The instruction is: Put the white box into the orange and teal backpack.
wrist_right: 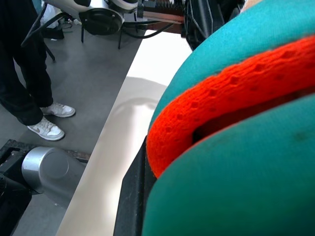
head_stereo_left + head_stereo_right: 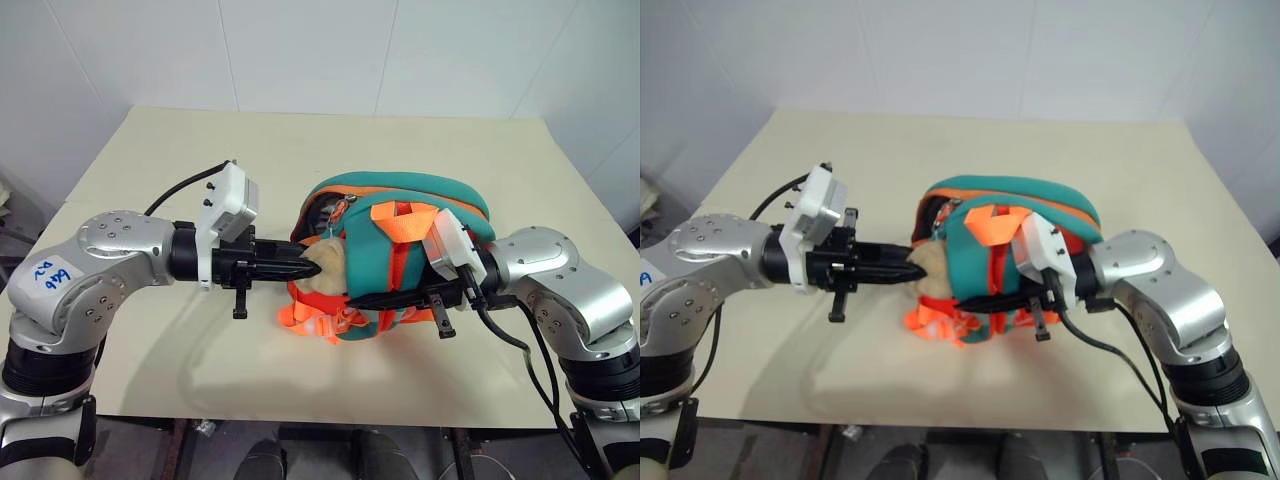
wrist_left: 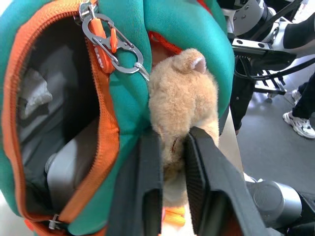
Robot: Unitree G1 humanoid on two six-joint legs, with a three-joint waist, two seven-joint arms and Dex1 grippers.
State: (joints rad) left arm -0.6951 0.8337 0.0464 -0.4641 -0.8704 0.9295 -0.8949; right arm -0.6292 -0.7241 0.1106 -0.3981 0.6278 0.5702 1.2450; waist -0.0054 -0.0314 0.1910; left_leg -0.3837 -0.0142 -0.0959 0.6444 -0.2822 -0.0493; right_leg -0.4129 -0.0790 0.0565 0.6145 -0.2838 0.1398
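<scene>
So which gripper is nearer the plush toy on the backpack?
Left. The left gripper has its fingers closed on the plush toy; the right gripper is on the orange and teal backpack, at its other side.

The orange and teal backpack (image 2: 400,240) at frame centre is soft matt cloth, its teal panels smooth and spongy, its orange-red strap (image 1: 221,98) a coarse open-weave mesh. A fuzzy beige plush toy (image 3: 184,98) hangs beside a shiny metal carabiner (image 3: 115,49) at upper left of the left wrist view. The zip opening is edged in orange woven tape (image 3: 106,123). The table (image 2: 150,150) has a smooth, pale, matt top. The robot's forearms wear brushed silver metal shells, the left gripper (image 2: 300,268) and right gripper (image 2: 375,298) have matt black plastic fingers, and white glossy plastic housings (image 2: 230,205) sit on the wrists.
</scene>
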